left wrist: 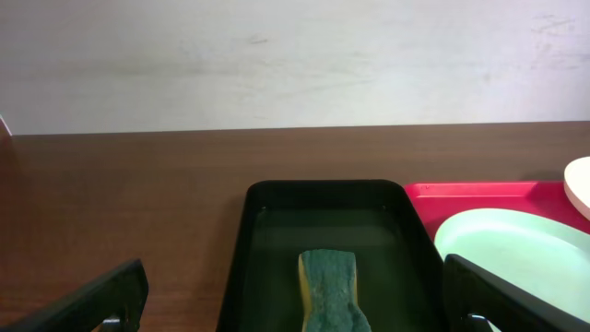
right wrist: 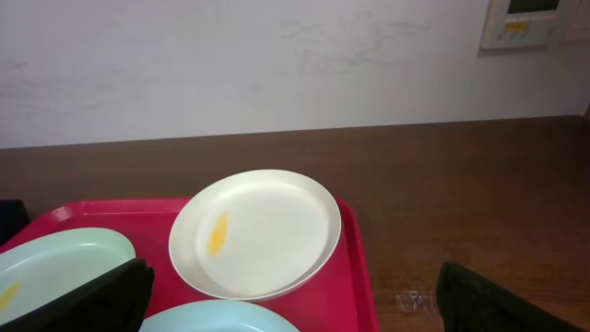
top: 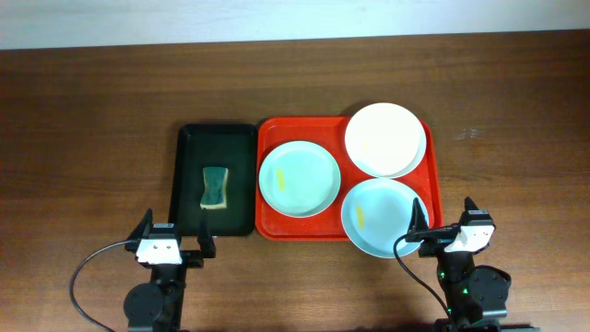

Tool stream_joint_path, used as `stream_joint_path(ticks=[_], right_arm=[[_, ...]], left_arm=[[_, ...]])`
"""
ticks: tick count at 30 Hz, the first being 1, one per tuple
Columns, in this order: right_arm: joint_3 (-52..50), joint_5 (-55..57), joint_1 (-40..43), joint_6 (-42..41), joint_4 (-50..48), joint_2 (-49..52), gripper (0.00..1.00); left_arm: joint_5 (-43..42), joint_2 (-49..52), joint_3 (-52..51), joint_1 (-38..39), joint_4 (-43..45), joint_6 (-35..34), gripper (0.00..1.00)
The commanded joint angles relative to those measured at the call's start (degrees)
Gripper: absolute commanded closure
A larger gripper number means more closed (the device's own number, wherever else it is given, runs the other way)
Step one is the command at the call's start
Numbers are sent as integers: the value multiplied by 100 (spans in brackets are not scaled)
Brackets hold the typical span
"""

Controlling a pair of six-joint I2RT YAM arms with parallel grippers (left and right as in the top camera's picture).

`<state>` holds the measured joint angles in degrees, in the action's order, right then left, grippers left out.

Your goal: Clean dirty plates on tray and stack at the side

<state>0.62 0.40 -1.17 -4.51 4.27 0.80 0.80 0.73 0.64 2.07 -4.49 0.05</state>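
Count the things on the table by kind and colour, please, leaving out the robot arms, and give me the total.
Pale blue-green plates: 2
White plate: 1
Red tray: 1
Dark green-black tray: 1
Sponge: 1
Total: 6

A dark brown wooden table with fine grain fills nearly the whole overhead view. Beyond its far edge rises a plain off-white wall, marked with faint scuffs and smudges. High on the wall, in the right wrist view, hangs a small white control panel, cut off by the frame. The light is soft and even, leaving a dull sheen on the wood.
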Motion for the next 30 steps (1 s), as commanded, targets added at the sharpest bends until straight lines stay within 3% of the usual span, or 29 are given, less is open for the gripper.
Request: stream_joint_path(ticks=[1,30], right_arm=[[-31,-35,-33,-48,31,-39,1],[-31,-35,-33,-48,31,-39,2]], left_arm=[[-83,-35,17,-35,516,85,1],[-299,-26,15,-37,-59,85,1]])
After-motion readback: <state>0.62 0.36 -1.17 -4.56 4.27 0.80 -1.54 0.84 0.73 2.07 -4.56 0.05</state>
